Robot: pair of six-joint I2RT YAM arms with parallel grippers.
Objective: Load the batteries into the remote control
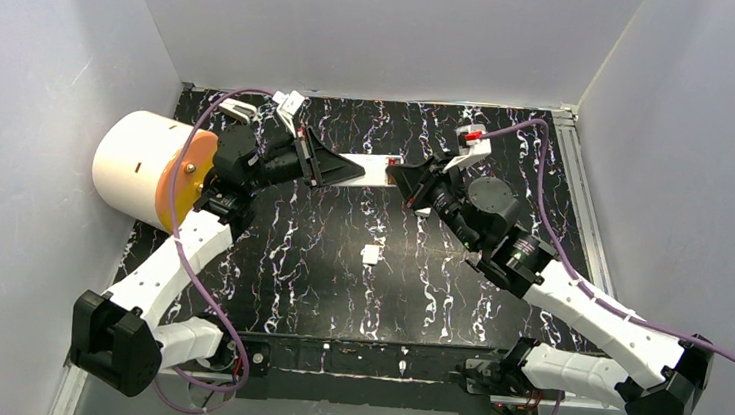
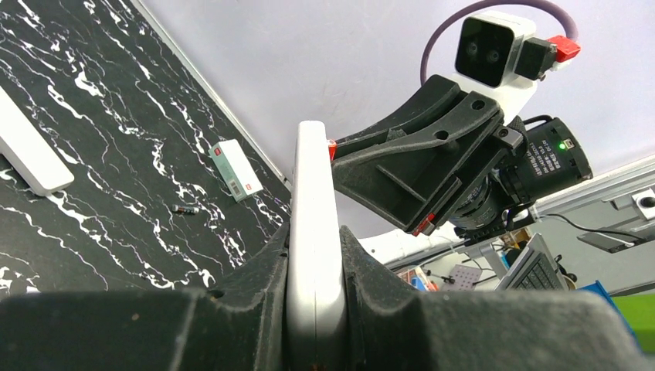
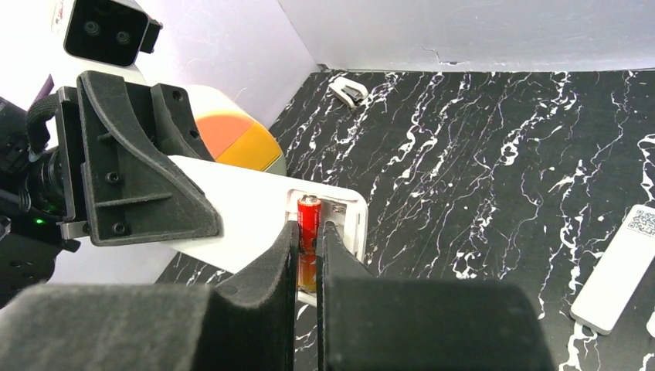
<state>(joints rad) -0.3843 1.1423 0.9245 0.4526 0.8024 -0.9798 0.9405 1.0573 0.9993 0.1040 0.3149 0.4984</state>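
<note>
While my left gripper (image 2: 315, 236) clamps the white remote control (image 2: 312, 170) aloft near the surface's far edge, my right gripper (image 3: 309, 236), shut and empty, presses on one orange-red battery (image 3: 309, 210) lying in the open compartment (image 3: 344, 212) in the remote's end. I judge this the insertion step. Next, I must finish pressing the battery home.

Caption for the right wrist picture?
Right gripper presses on a battery in the open compartment of a remote clamped by the left gripper.
</note>
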